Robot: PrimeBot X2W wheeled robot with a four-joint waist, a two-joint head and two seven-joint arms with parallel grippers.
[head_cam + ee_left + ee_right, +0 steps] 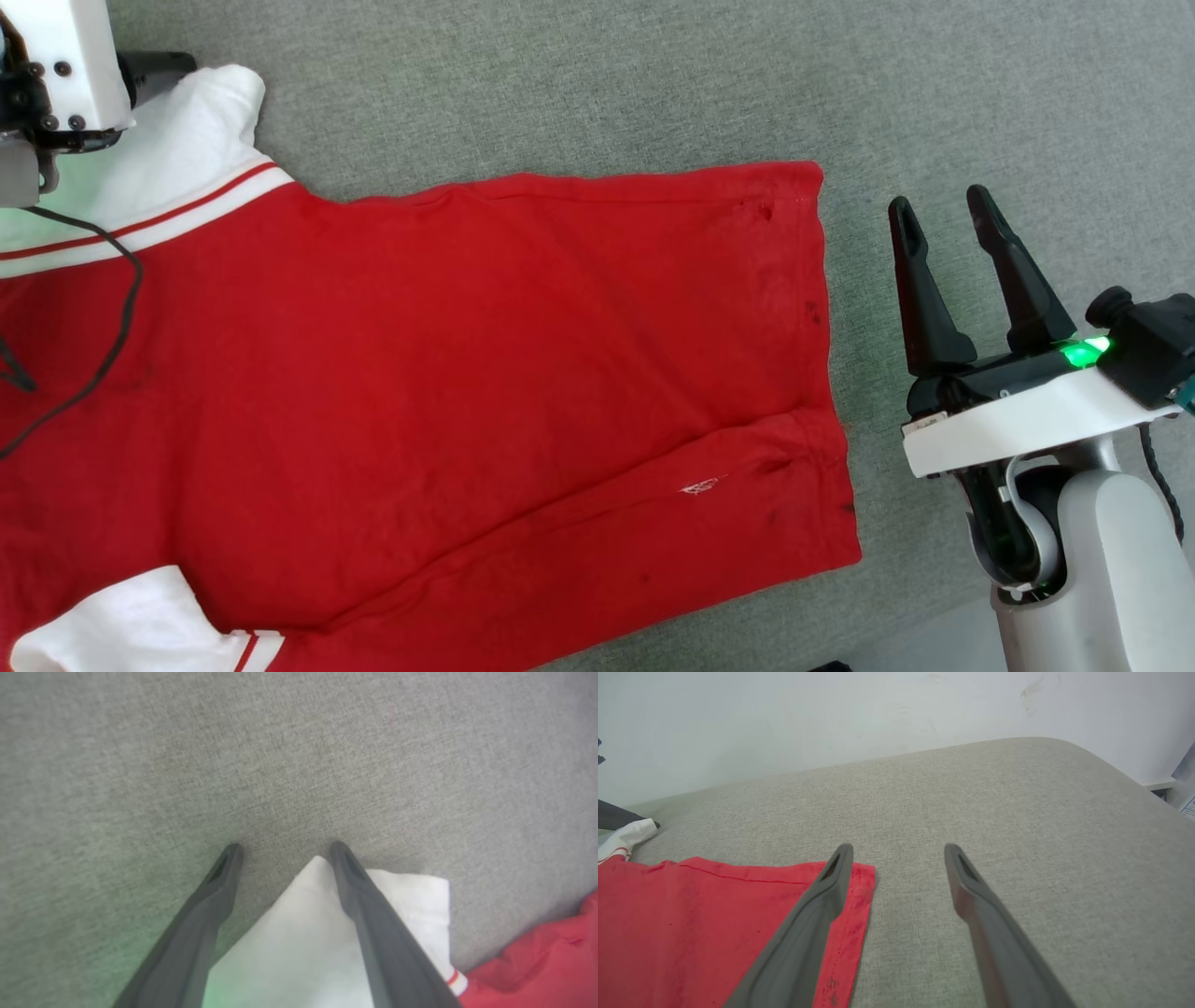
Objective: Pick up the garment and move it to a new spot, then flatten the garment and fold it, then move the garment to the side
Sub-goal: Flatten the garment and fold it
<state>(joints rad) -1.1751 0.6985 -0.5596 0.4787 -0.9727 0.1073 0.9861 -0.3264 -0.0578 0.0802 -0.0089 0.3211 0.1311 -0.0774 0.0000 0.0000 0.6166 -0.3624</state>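
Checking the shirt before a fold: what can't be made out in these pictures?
- Head view: the garment runs off the left and bottom edges.
- Left wrist view: blurred; whether the open left gripper touches the white sleeve is unclear.
- Right wrist view: a dark thing at the left edge is cut off, unidentifiable.

grey woven table cover, scuffed white wall (784, 718)

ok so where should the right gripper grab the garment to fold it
Probably the far hem corner of the garment, coming from the robot's right: the right gripper sits open just beside that edge, which lies flat and uncovered.
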